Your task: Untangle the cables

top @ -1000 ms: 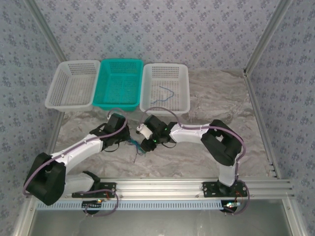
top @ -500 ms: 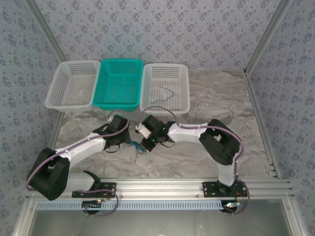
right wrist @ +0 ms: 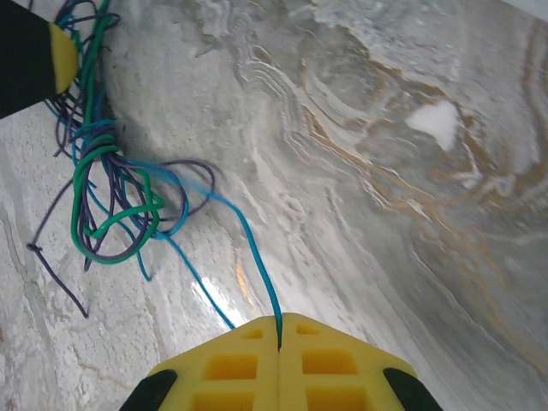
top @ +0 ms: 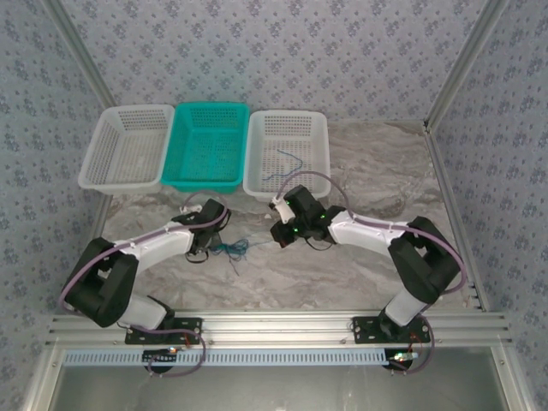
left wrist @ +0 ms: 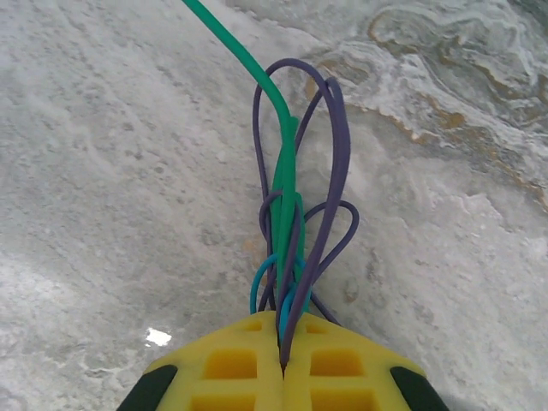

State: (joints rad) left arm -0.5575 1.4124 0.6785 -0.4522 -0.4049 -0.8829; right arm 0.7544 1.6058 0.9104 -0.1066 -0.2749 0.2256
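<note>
Your left end effector [left wrist: 282,342] is clamped fully shut on the cables [left wrist: 295,214]. A green cable [left wrist: 282,163], a dark cable [left wrist: 339,154] and a turquoise-blue strand all pass together between its yellow pads, low over the worktop [top: 368,171]. Your right end effector [right wrist: 279,330] is also closed tight, pinching a single blue cable [right wrist: 253,250]. That cable runs across the marbled surface into the knot, which lies on the worktop between the two arms, just beside the left end effector. Loops of green and dark wire spread loosely there. A second blue cable [top: 287,161] lies inside the white basket [top: 287,115] on the right of the row.
</note>
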